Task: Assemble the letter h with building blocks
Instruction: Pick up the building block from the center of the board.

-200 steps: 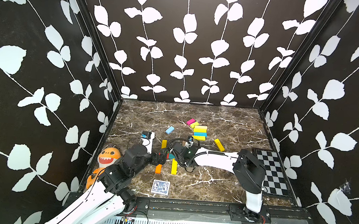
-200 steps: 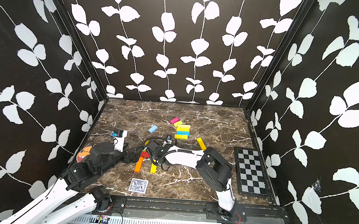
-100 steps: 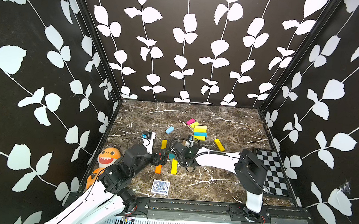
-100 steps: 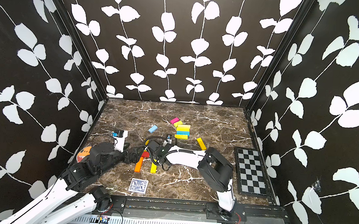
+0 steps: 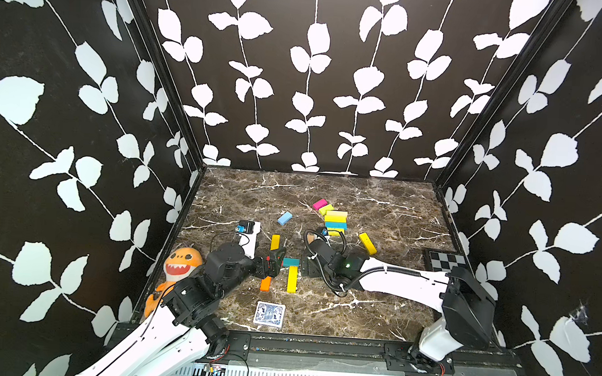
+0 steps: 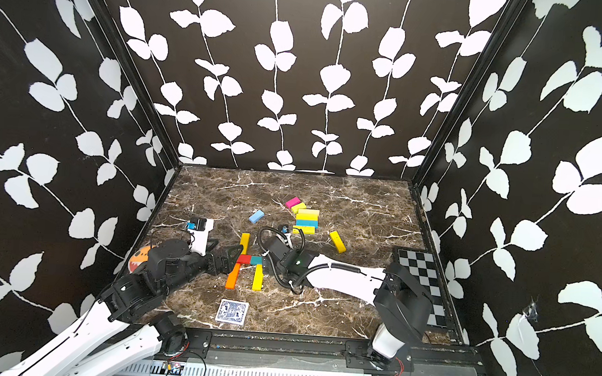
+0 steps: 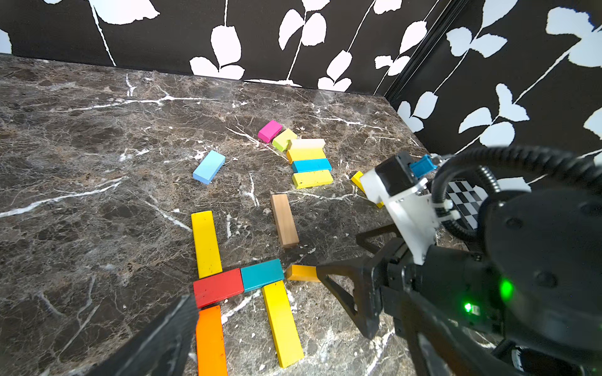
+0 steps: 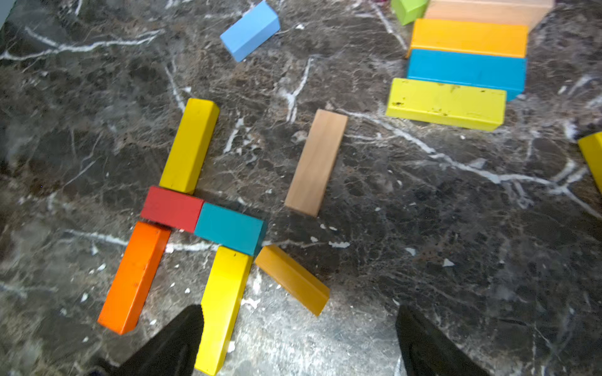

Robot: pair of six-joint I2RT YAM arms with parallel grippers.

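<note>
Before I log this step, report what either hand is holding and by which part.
Nothing is held. The left hand and right hand both stand open; the mustard block lies free before the right one.

Brown white-veined marble covers the table (image 5: 380, 208), black walls (image 5: 335, 73) carry white leaves, the card deck (image 5: 269, 314) is blue-patterned, the plush (image 5: 180, 265) orange, and there lie a red block (image 7: 218, 288), teal block (image 7: 262, 275), orange block (image 7: 211, 338), yellow block (image 7: 206, 244), tan block (image 7: 284, 220), light blue block (image 7: 209, 166), pink block (image 7: 269, 131).
</note>
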